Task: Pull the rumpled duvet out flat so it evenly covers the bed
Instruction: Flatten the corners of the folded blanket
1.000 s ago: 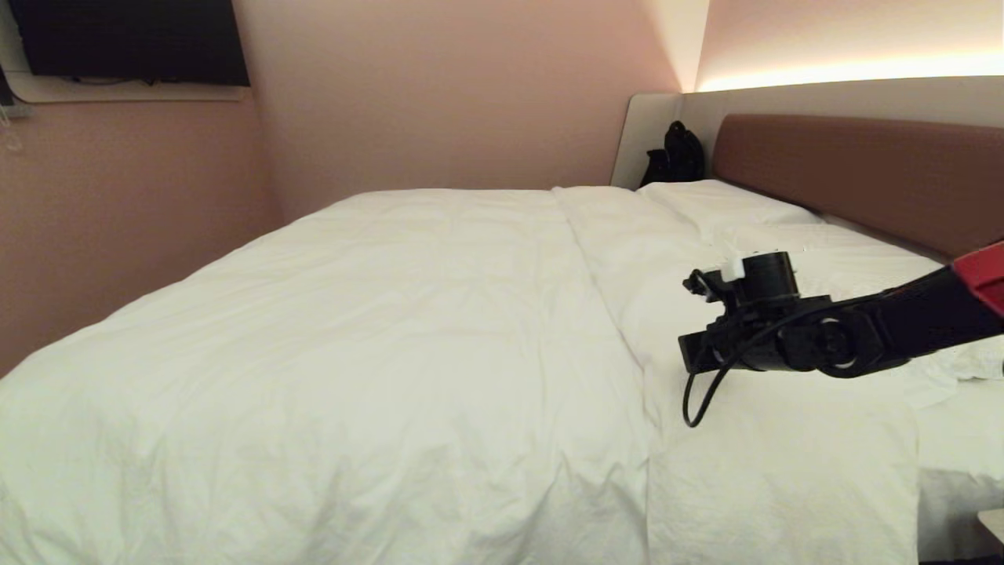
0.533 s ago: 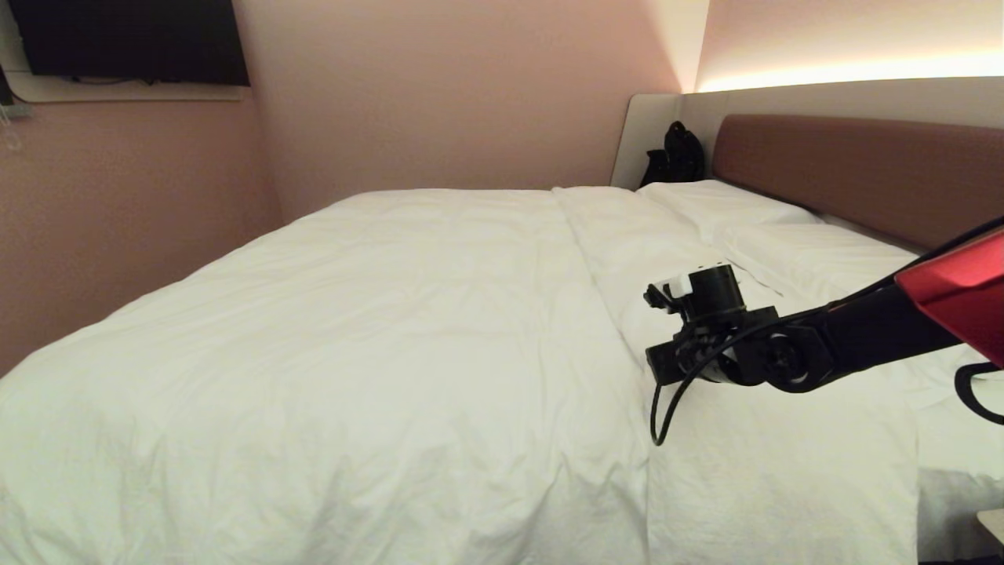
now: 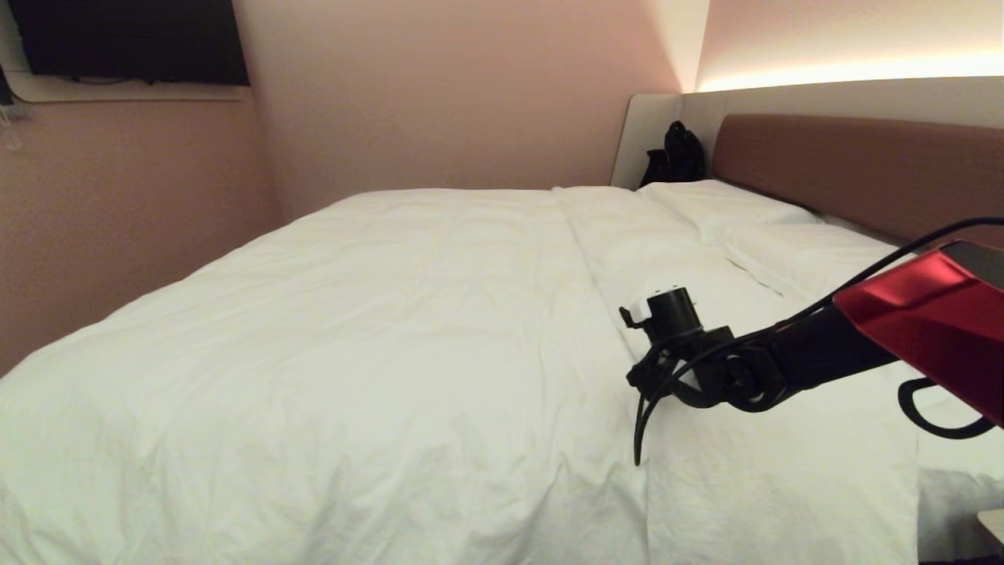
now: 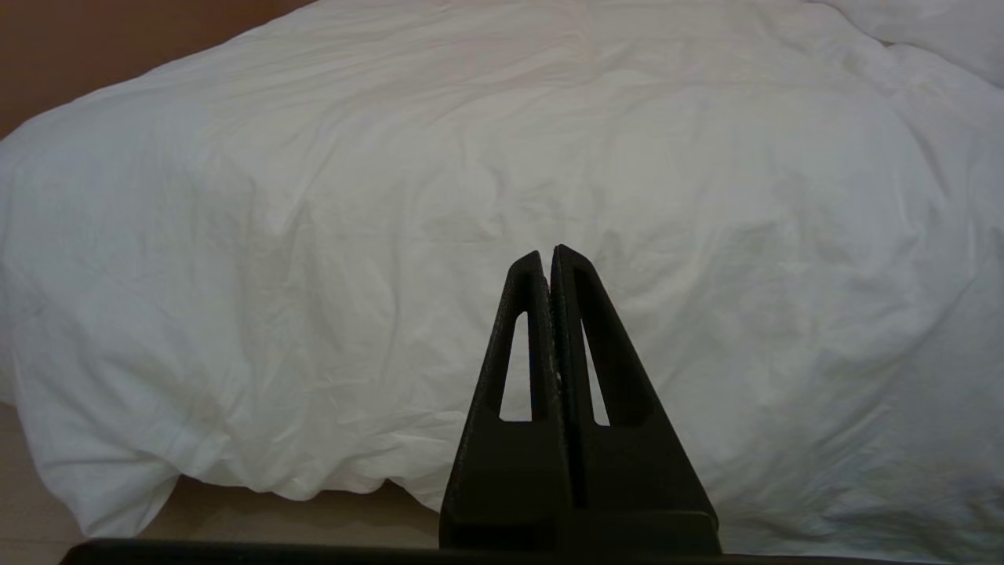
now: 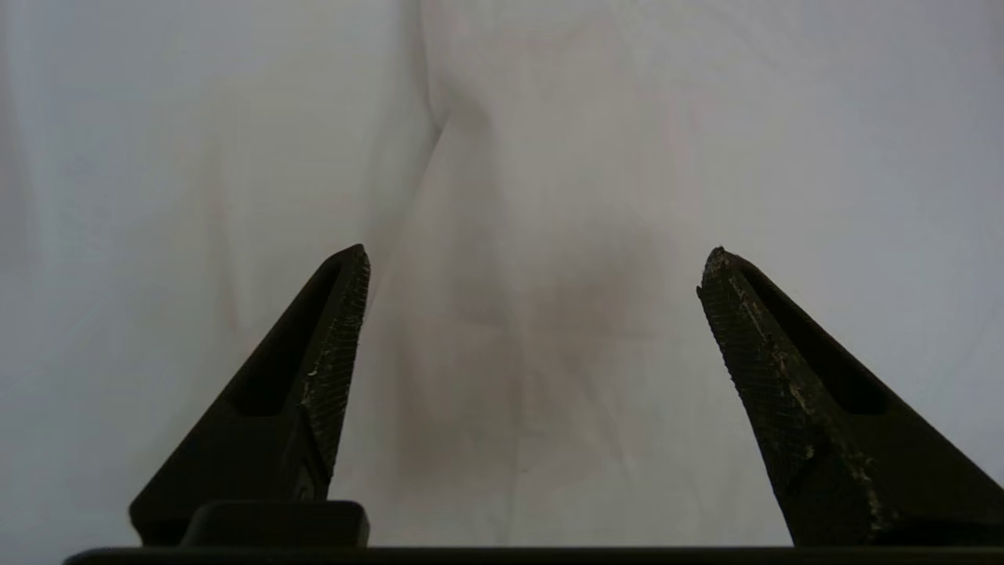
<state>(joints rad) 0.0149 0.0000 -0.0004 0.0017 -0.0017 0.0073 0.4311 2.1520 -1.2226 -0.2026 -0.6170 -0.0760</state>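
Note:
The puffy white duvet [image 3: 392, 329] lies spread over most of the bed, whose brown headboard [image 3: 855, 173] stands at the back right. The duvet's straight edge runs down the middle right of the head view. My right gripper [image 3: 645, 378] hangs just over that edge, pointing down at it. In the right wrist view the right gripper [image 5: 537, 263] is open, with only white fabric [image 5: 549, 118] close below and nothing between its fingers. My left gripper [image 4: 547, 255] is shut and empty, held low before the duvet's hanging side [image 4: 471, 157].
Two white pillows [image 3: 722, 200] lie against the headboard. A black bag [image 3: 674, 157] sits in the far corner. A dark screen [image 3: 125, 39] hangs on the pink wall at upper left. Bare floor [image 4: 235, 518] shows under the duvet's hem.
My right arm has swung left and lower across the bed. Its wrist has tipped down toward the duvet's edge. The duvet has not shifted.

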